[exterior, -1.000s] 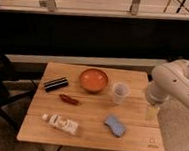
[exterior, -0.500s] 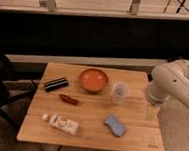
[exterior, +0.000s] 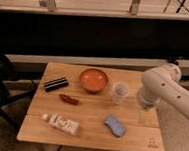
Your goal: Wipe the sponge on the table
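The light-blue sponge (exterior: 115, 125) lies flat on the wooden slatted table (exterior: 89, 137), near its front edge and right of centre. My white arm reaches in from the right. The gripper (exterior: 143, 115) points down over the table's right side, to the right of the sponge and a little behind it, apart from it. Its fingers stand open and hold nothing.
An orange bowl (exterior: 93, 80) sits at the back centre with a clear plastic cup (exterior: 119, 92) to its right, close to the gripper. A black bar (exterior: 56, 84), a red packet (exterior: 69, 99) and a lying white bottle (exterior: 61, 123) occupy the left half. A dark bench runs behind.
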Motion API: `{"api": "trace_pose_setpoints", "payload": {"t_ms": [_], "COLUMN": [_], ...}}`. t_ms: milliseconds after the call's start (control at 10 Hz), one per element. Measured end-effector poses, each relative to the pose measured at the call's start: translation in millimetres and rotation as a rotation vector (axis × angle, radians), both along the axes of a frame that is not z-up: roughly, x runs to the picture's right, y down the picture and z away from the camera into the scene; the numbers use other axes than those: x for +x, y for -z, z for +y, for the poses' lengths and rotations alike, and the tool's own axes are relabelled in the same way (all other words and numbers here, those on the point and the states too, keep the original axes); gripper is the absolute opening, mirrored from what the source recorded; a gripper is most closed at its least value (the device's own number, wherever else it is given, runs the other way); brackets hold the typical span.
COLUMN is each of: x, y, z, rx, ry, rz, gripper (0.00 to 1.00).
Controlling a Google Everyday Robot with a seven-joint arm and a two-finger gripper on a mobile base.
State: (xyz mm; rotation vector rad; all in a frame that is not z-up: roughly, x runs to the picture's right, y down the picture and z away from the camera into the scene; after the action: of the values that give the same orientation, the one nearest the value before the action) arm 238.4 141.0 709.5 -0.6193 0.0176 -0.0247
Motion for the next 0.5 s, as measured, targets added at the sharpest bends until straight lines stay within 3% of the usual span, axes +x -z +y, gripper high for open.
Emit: {"api": "trace_pose_setpoints", "payload": {"t_ms": [400, 500], "x": [-5.6, -11.8], "y": [-3.9, -12.0], "z": [8.7, 16.0], "rx": [-0.025, -0.033], "ry": [0.017, 0.015], "rz": [-0.02, -0.03], "gripper": [0.8, 0.8]}}
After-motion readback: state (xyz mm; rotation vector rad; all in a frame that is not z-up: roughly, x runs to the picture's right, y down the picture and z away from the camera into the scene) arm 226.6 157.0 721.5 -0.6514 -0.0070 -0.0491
